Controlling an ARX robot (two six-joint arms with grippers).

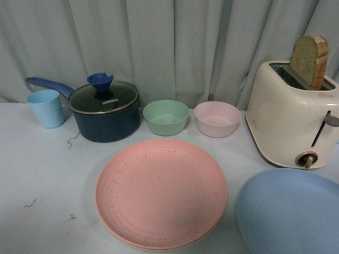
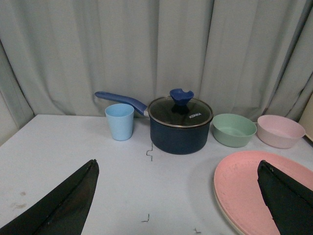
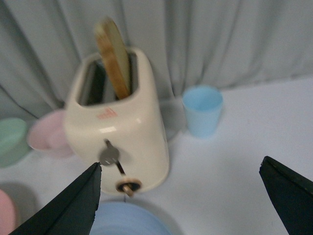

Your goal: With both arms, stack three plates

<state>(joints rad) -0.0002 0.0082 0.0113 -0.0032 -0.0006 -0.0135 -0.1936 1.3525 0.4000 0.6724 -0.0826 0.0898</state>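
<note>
Pale grey pleated curtain (image 1: 175, 47) behind white tabletop (image 1: 42, 185); soft even light.

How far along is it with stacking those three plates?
Partly done, it seems. The pink plate lies on a beige plate, whose rim just peeks out beneath. Nothing is in hand: the left gripper and right gripper are open and empty. Left to do: the light blue plate sits apart, in front of the toaster, not yet on the pile.
</note>
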